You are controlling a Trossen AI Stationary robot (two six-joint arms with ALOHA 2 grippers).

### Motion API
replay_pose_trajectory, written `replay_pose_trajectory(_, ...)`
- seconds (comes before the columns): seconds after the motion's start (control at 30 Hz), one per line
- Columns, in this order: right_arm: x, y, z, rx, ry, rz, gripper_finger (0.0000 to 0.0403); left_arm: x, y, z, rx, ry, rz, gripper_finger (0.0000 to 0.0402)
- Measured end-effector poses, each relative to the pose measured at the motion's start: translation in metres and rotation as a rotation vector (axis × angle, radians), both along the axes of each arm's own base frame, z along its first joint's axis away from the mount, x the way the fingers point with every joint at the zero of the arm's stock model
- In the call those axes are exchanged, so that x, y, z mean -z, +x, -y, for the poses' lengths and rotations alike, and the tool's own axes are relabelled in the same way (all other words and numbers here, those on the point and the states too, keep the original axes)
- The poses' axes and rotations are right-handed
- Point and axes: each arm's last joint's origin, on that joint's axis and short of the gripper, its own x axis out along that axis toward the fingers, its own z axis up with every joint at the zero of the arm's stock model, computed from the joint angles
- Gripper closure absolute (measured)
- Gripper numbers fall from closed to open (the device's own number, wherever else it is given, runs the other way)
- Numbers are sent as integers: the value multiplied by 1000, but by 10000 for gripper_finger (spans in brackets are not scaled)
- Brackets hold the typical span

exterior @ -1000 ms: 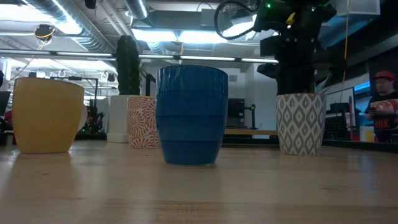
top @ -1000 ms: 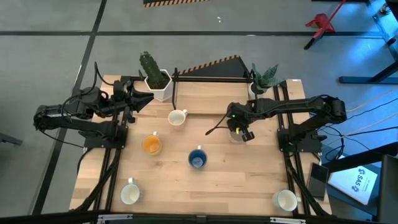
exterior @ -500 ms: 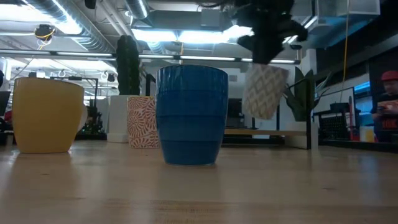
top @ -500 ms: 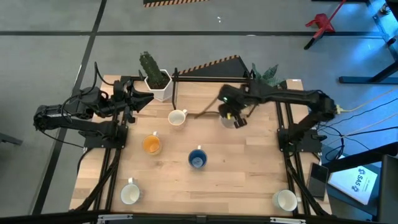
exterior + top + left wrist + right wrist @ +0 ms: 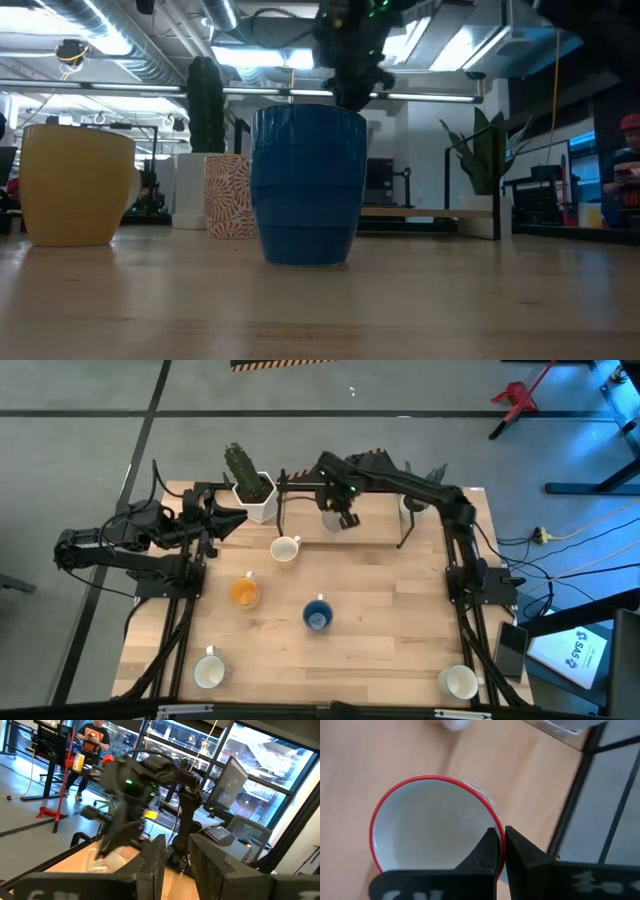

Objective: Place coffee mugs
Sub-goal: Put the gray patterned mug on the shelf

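My right gripper point(image 5: 338, 518) reaches over the table's far edge, right of the cactus pot point(image 5: 252, 495), and is shut on a white mug with a red rim point(image 5: 432, 827). In the low view this arm point(image 5: 350, 50) drops behind the blue mug point(image 5: 308, 185), which hides the held mug. My left gripper point(image 5: 238, 520) waits at the far left, its fingers a narrow gap apart point(image 5: 177, 865), touching nothing. On their bases stand a white mug point(image 5: 285, 548), the orange mug point(image 5: 243, 592), the blue mug point(image 5: 318, 616) and two white mugs point(image 5: 209, 672) point(image 5: 460, 682) near the front edge. My right gripper pinches the mug's rim point(image 5: 496, 851), one finger point(image 5: 485, 852) inside the cup and the other point(image 5: 522, 852) outside its wall. The fingers come from above, pointing down, and the mug's mouth faces up. Its base hangs clear of the table.
A black frame point(image 5: 345, 487) runs along the far edge between the cactus pot and a leafy plant point(image 5: 425, 485). A red-patterned mug point(image 5: 230, 195) shows behind the orange one point(image 5: 75, 185) in the low view. Bare wood lies at the table's right middle point(image 5: 400, 590).
My right gripper has lifted the mug off the table's right middle, where it stood upright, and swept it left and toward the far edge, the mug tilting on the way. It now hangs near the cactus pot. The gripper has stayed shut on it.
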Motion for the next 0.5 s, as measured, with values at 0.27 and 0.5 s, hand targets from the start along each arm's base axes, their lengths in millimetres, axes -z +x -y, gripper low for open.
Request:
replay_pose_trajectory(0.27,23,20,26,31,38,-9,403,1,0,0,0,0,-6,321)
replay_pose_trajectory(0.5,25,21,27,25,38,-12,403,2,0,0,-16,-2,-23,321)
